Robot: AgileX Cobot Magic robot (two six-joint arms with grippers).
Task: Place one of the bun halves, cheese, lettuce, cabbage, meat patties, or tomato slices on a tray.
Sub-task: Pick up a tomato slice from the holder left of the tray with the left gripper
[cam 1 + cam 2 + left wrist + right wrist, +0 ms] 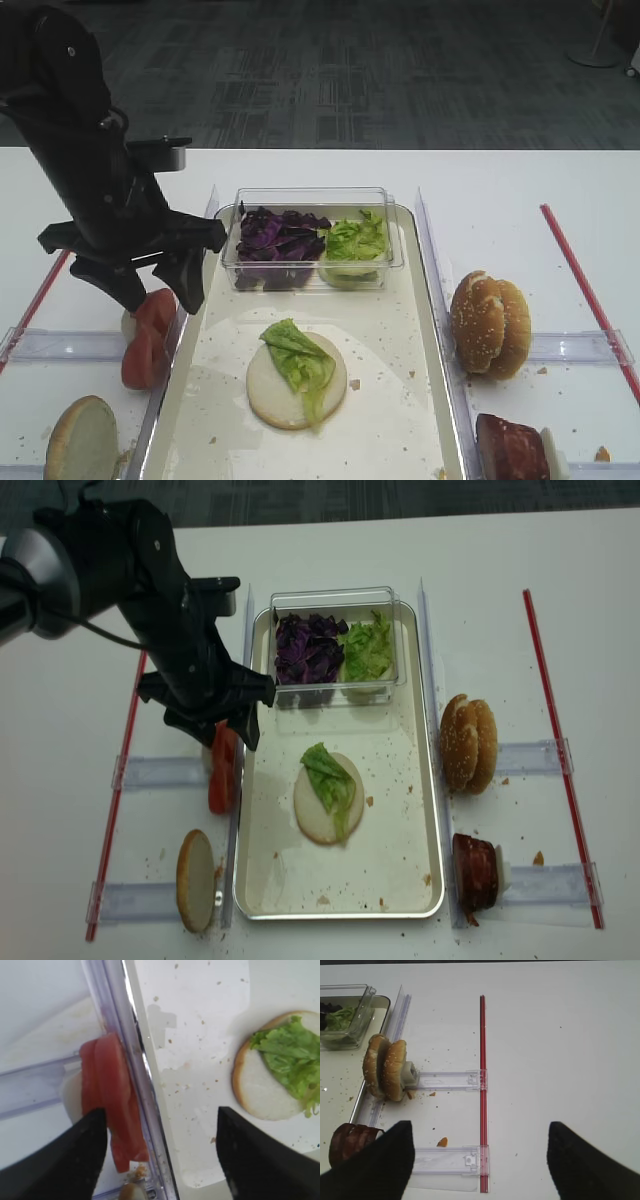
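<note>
Left gripper jaws partly open, nothing between them, hanging over the tray's left rim. One finger sits over the tomato slices just outside the tray, the other over the tray floor. Tomato slices stand on edge, stacked against a small white block, touching the clear divider rail on the tray's left side.

Inside the tray, near the middle: a bun half cut face up, with a lettuce leaf lying on it and hanging off the near edge. At the tray's far end: clear plastic tub, purple cabbage in its left part, more green leaf in its right.

Left of the tray, near corner: another bun half, standing on edge.

Right of the tray: two seeded bun halves on edge, pressed together; nearer than those, meat patties on edge.

Right gripper jaws spread, empty, over bare table right of the tray, near the red strip.
</note>
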